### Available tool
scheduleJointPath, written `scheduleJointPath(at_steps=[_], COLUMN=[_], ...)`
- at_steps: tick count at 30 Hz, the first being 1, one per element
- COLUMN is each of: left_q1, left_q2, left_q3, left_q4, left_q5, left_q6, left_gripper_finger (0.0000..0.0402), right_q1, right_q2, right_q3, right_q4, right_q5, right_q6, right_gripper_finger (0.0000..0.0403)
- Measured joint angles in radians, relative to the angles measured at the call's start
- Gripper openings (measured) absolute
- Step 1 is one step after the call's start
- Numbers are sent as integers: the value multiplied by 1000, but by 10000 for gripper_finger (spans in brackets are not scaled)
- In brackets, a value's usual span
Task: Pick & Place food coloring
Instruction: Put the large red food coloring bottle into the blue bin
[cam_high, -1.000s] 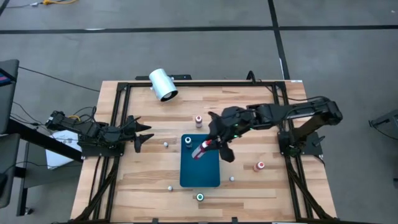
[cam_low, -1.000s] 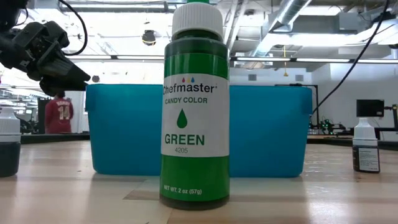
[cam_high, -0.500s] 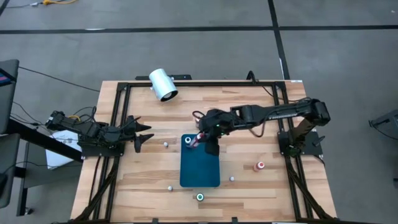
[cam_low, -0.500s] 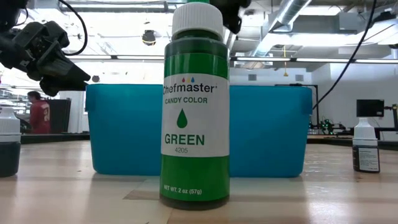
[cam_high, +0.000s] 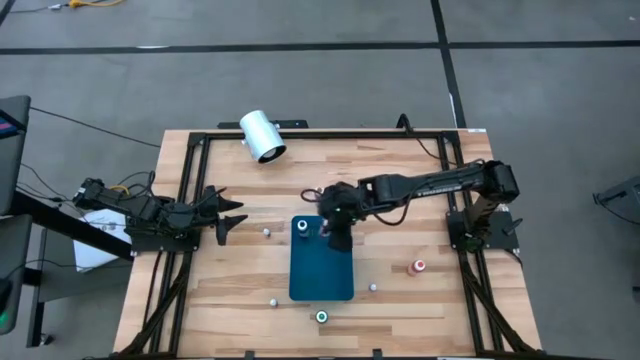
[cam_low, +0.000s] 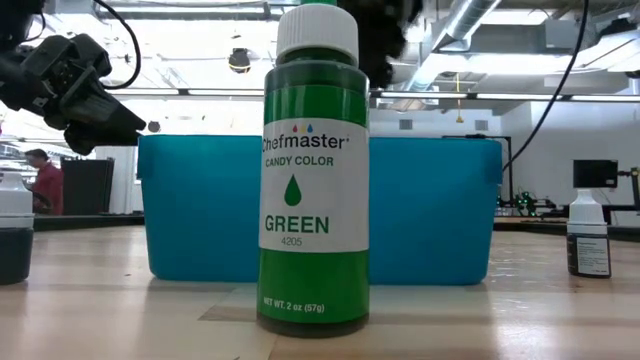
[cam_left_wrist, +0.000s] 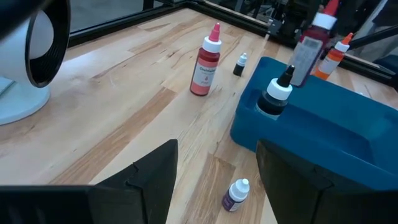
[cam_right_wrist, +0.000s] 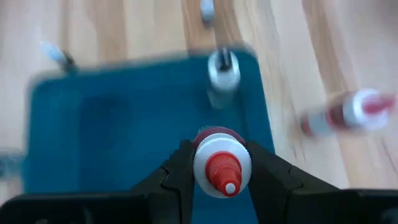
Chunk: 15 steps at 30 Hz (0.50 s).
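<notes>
Over blue bin (cam_high: 321, 262), right claw (cam_high: 333, 232) clamped on red-capped bottle (cam_right_wrist: 222, 165), upright, beside black-capped bottle (cam_high: 302, 227); left claw (cam_high: 232, 216) spread, empty.

A red bottle (cam_left_wrist: 206, 62) stands upright beside the blue bin (cam_left_wrist: 323, 134).

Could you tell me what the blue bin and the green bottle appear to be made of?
The blue bin looks like moulded plastic with a dull, even surface and rounded corners. The green bottle seems to be translucent plastic with a ribbed white cap and a glossy printed label. The right tool holds a red-tipped bottle over the bin.
</notes>
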Motion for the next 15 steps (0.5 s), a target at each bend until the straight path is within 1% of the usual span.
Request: scheduleJointPath(at_steps=[2, 4, 7, 9, 11, 15], left_q1=[0, 0, 0, 0, 0, 0], left_q2=[-1, 2, 0, 2, 1, 1], left_q3=[0, 0, -1, -1, -1, -1], left_q4=[1, 2, 5, 5, 5, 5], left_q5=[0, -1, -2, -1, -2, -1], left_q6=[0, 0, 0, 0, 0, 0], left_gripper_finger=[209, 209, 209, 209, 209, 209], right_q1=[-1, -1, -1, -2, -2, -8], right_q2=[24, 23, 46, 51, 64, 72], right_q3=[5, 1, 7, -1, 5, 2], right_q4=[51, 9, 57, 21, 59, 42], right_q5=[0, 1, 4, 5, 5, 5], right_q6=[0, -2, -7, -10, -10, -18], right_gripper_finger=[106, 106, 106, 106, 106, 106])
